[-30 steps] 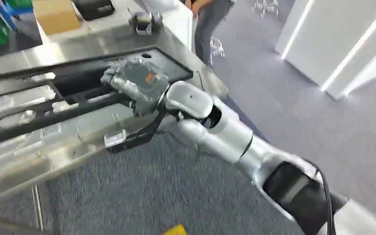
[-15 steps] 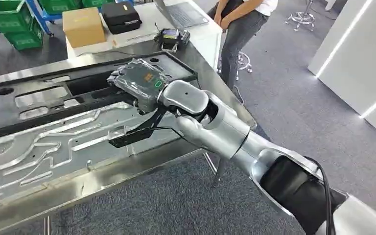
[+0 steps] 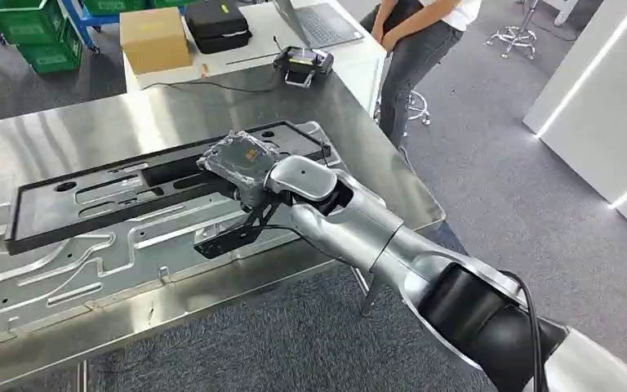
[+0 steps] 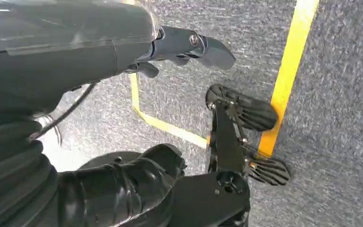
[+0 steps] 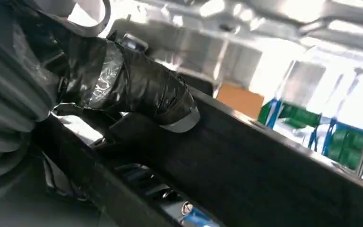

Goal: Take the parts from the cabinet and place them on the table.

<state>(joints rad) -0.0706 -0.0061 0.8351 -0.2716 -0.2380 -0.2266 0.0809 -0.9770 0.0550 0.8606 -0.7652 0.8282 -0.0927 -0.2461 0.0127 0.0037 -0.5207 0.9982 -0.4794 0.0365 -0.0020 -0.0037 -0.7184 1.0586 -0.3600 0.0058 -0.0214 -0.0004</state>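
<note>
Black frame (image 3: 131, 184), looking stiff, long and awkward, is being lowered over the table (image 3: 90, 131) while my right hand (image 3: 241, 163) is gripping its end, fingers (image 5: 137, 90) curled over its edge.

Bare steel table (image 3: 90, 135) beyond the black panel (image 3: 131, 184), box (image 3: 154, 38) behind.

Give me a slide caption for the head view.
Right hand grips the long black part held over the silver panel on the steel table.

No text, number or brand can be read anywhere. The right hand (image 3: 241, 163) bears a small orange patch, too blurred to make out.
</note>
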